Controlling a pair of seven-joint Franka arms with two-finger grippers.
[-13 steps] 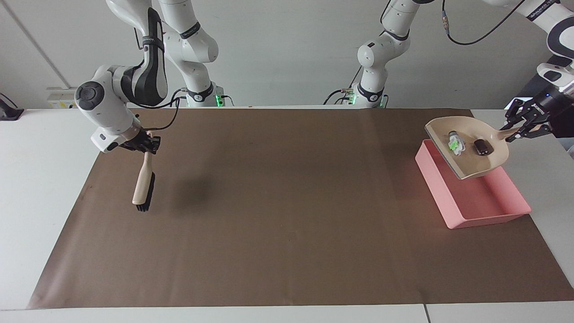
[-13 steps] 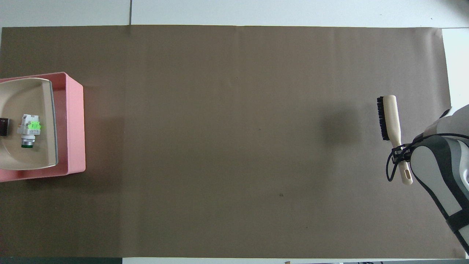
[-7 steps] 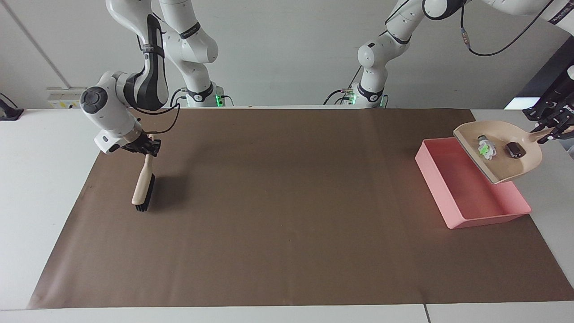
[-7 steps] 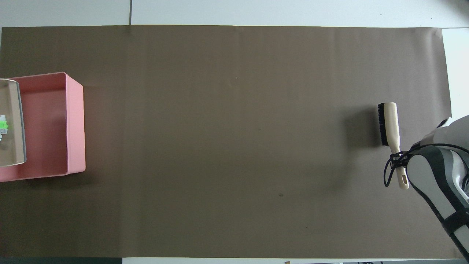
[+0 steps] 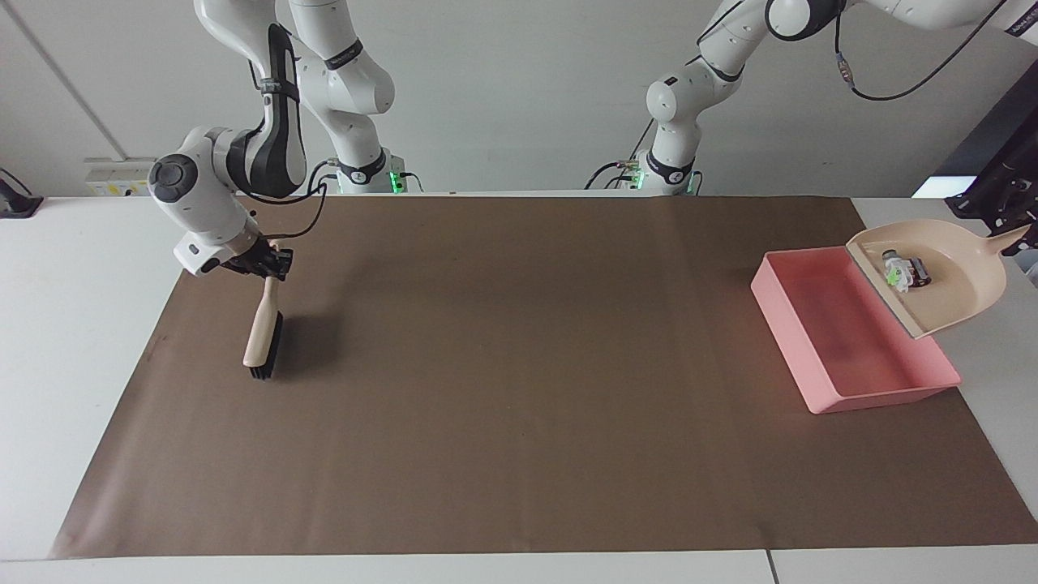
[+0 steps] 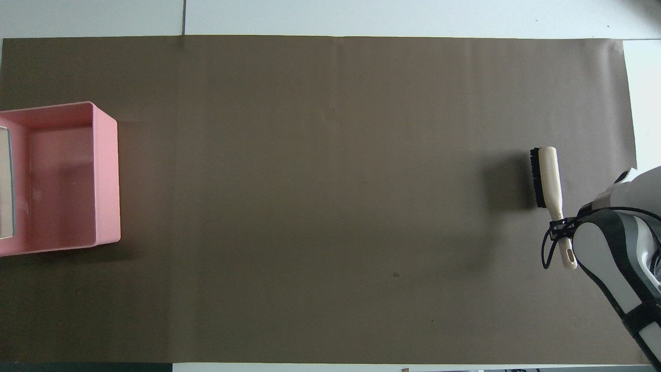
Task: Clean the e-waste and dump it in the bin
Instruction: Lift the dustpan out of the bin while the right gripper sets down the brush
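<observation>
The e-waste lies in a beige dustpan [image 5: 961,280]: a white piece with a green mark [image 5: 894,272] and a dark piece [image 5: 919,272], touching each other. The dustpan hangs tilted in the air, its lip over the pink bin's [image 5: 819,389] edge toward the left arm's end. My left gripper [image 5: 1027,231], mostly cut off by the frame edge, is shut on the dustpan's handle. In the overhead view only a sliver of the dustpan [image 6: 5,181] shows. My right gripper [image 5: 263,265] is shut on the handle of a brush [image 5: 258,332].
A brown mat [image 5: 519,389] covers the table between the brush and the bin. The brush [image 6: 547,175] hangs nearly level, bristles facing sideways, just above the mat near the right arm's end, under my right gripper [image 6: 560,230]. White table [image 5: 81,324] borders the mat.
The left arm carried the dustpan off the bin's middle toward the left arm's end of the table, and the two pieces slid together. The right gripper lowered the brush slightly.
</observation>
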